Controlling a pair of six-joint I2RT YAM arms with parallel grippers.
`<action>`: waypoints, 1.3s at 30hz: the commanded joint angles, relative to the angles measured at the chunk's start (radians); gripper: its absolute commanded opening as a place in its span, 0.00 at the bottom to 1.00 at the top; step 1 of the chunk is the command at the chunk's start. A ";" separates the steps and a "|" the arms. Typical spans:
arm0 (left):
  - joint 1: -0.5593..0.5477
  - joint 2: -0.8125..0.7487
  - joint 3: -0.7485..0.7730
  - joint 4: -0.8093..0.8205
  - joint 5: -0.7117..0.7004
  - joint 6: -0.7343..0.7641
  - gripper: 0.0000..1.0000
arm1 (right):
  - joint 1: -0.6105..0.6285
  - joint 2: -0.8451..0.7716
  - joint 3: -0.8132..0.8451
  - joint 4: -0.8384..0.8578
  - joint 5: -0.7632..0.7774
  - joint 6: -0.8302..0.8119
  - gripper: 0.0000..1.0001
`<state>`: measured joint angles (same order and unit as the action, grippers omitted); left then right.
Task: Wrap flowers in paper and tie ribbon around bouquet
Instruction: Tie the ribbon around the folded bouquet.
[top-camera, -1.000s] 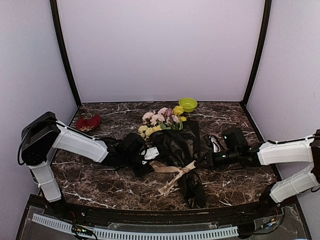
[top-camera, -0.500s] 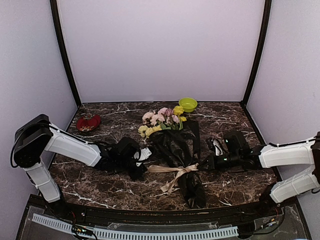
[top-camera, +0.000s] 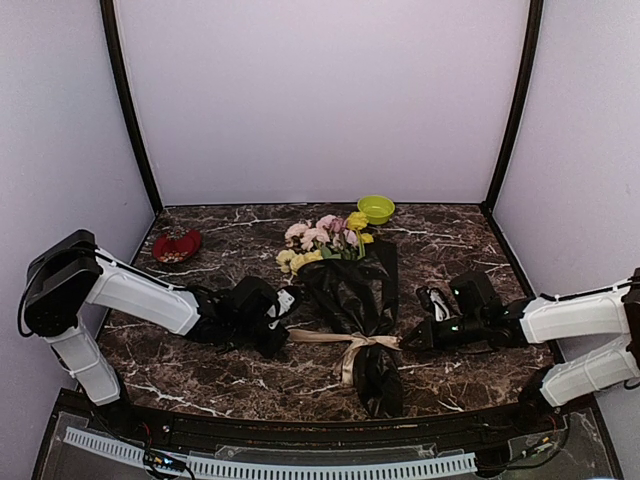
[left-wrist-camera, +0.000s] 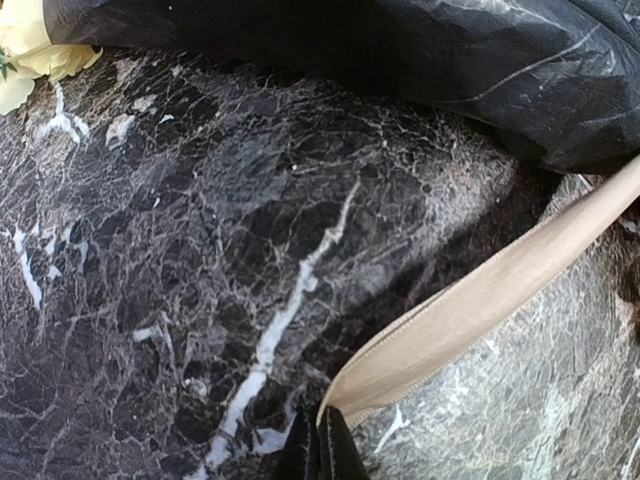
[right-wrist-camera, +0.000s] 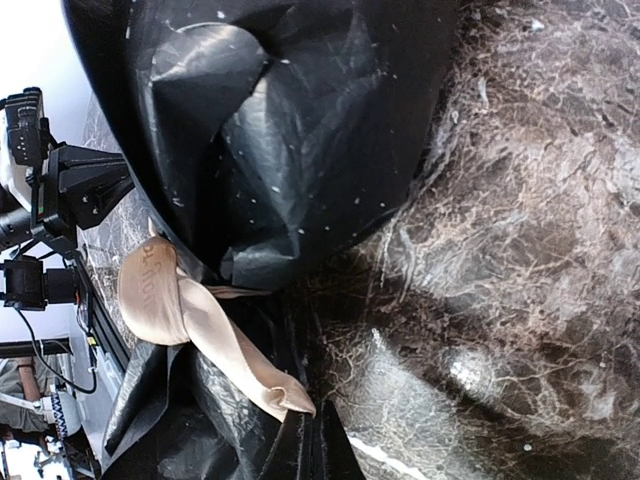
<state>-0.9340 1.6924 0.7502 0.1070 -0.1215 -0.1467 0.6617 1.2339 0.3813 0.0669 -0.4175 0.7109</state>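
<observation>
The flat beige ribbon crosses the narrow waist of the black crinkly-paper bouquet at right angles, with your left pincer and right pincer each clamped on an end, either side of it.

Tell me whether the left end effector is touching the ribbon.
Touching. The left wrist view shows the ribbon running down into the left end effector, its end pinched between the closed jaws at the bottom edge.
</observation>
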 joint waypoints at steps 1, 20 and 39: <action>0.010 -0.022 -0.060 -0.093 0.033 0.010 0.00 | -0.008 -0.008 -0.008 0.028 -0.007 -0.007 0.00; -0.256 -0.311 -0.188 0.327 -0.009 0.256 0.55 | 0.034 0.080 0.119 0.042 -0.057 -0.032 0.00; -0.298 0.111 0.054 0.302 -0.014 0.286 0.46 | 0.052 0.133 0.178 0.037 -0.074 -0.047 0.00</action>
<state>-1.2270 1.7939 0.7807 0.3958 -0.1211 0.1307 0.7052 1.3701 0.5312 0.0822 -0.4797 0.6838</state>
